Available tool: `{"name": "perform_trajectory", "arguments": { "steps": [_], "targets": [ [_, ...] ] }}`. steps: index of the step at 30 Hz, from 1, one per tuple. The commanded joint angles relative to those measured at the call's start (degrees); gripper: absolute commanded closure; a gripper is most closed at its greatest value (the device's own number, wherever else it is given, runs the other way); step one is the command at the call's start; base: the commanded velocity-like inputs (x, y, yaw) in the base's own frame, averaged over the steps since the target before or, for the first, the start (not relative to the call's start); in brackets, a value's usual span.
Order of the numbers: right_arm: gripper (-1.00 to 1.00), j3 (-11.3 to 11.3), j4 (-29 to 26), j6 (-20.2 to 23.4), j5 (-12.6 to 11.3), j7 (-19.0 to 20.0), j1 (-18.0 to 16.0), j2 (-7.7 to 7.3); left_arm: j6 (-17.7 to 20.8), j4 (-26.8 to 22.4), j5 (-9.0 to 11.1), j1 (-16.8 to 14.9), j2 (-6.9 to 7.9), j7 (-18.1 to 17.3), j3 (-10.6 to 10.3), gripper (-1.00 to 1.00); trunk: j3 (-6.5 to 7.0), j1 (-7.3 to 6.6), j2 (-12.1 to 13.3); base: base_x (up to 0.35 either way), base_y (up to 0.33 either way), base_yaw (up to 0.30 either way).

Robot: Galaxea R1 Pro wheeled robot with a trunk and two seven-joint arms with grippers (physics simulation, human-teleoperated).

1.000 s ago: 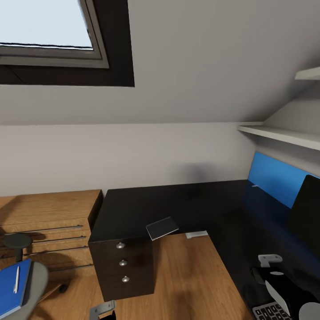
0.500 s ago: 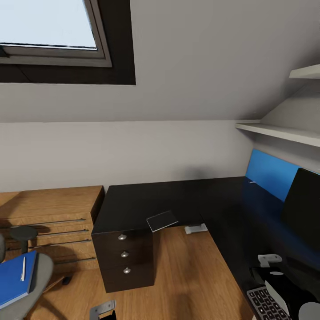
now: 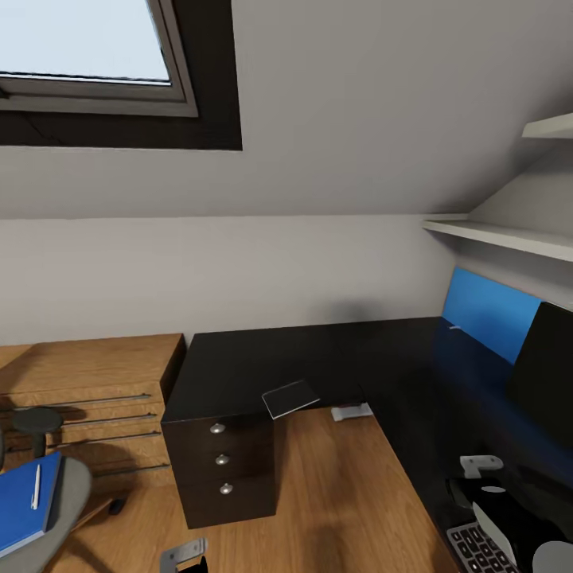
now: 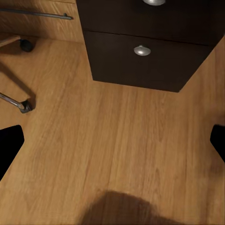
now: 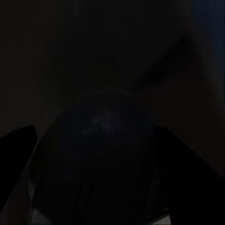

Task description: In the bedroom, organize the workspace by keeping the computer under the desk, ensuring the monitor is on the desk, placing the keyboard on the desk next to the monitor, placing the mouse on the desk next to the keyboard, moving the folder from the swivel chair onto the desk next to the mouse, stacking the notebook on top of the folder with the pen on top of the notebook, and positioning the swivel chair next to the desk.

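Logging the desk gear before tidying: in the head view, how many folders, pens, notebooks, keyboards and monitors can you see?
folder: 1
pen: 1
notebook: 1
keyboard: 1
monitor: 1
Total: 5

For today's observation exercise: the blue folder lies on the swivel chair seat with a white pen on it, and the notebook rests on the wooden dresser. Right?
Not quite. The head view shows the notebook on the desk edge above the drawers, not on the dresser. The folder with the pen does lie on the swivel chair.
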Motion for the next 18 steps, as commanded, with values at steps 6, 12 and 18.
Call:
{"name": "perform_trajectory", "arguments": {
  "steps": [6, 12, 18],
  "targets": [
    [1.0, 0.5, -0.1, -1.4, -0.5, -0.4, 0.0, -0.04, 0.0, -0.1, 0.3, -0.1, 0.05, 0.4, -0.3, -1.0, -0.09, 0.02, -0.1, 0.032, 0.0, 0.0],
    [1.0, 0.5, 1.1, -1.7, -0.5, -0.4, 0.0, -0.04, 0.0, -0.1, 0.2, -0.1, 0.12, 0.4, -0.3, -1.0, -0.09, 0.02, -0.1, 0.131, 0.0, 0.0],
    [1.0, 0.5, 1.2, -1.7, -0.5, -0.6, 0.0, -0.04, 0.0, -0.2, 0.3, -0.1, 0.06, 0.5, -0.3, -1.0, -0.27, 0.24, -0.5, 0.017, 0.0, 0.0]
  ]
}}
